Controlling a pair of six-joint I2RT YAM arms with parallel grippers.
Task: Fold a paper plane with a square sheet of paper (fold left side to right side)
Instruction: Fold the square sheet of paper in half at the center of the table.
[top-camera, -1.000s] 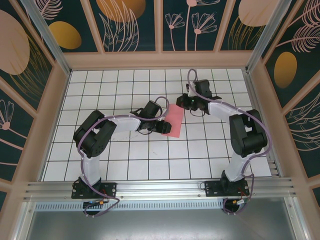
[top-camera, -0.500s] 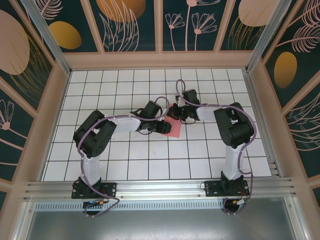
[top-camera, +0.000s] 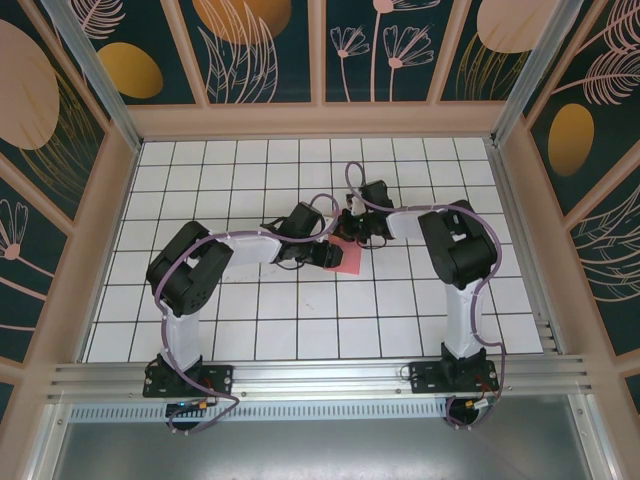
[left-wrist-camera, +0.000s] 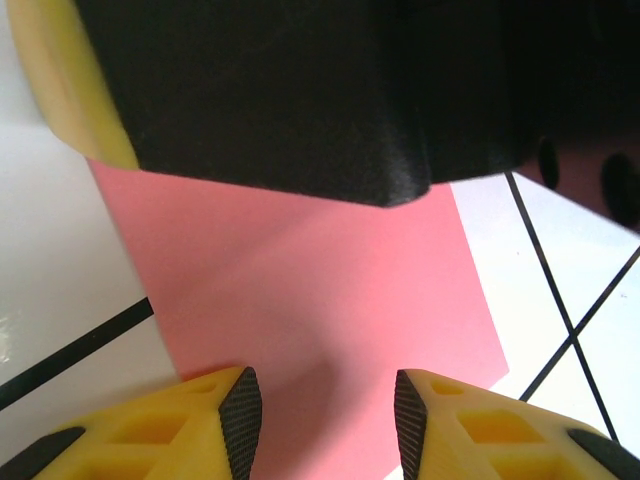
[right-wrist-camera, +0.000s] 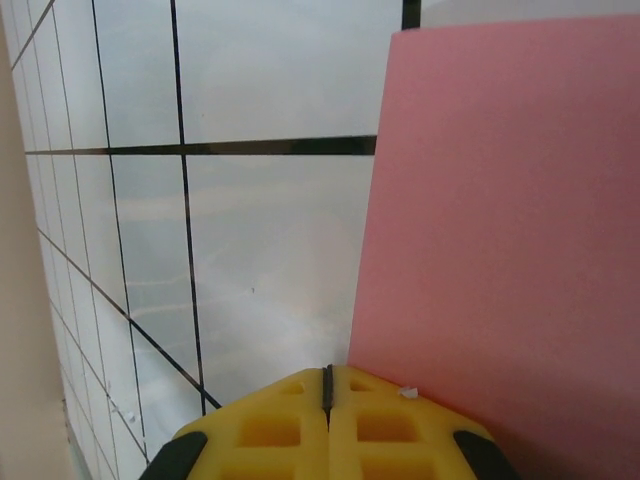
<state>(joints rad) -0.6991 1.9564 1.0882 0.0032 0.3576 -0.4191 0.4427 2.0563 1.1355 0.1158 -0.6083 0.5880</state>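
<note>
Looks like creasing: right end effector (right-wrist-camera: 327, 385) pressed together at edge of square sheet of paper (right-wrist-camera: 500, 200), left end effector (left-wrist-camera: 328, 410) spread over it; you'd press the fold next.

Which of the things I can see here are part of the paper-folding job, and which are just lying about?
In the job: pink paper sheet; left gripper, open over it; right gripper, shut at its edge.
Just surroundings: gridded table; painted wall panels.
</note>
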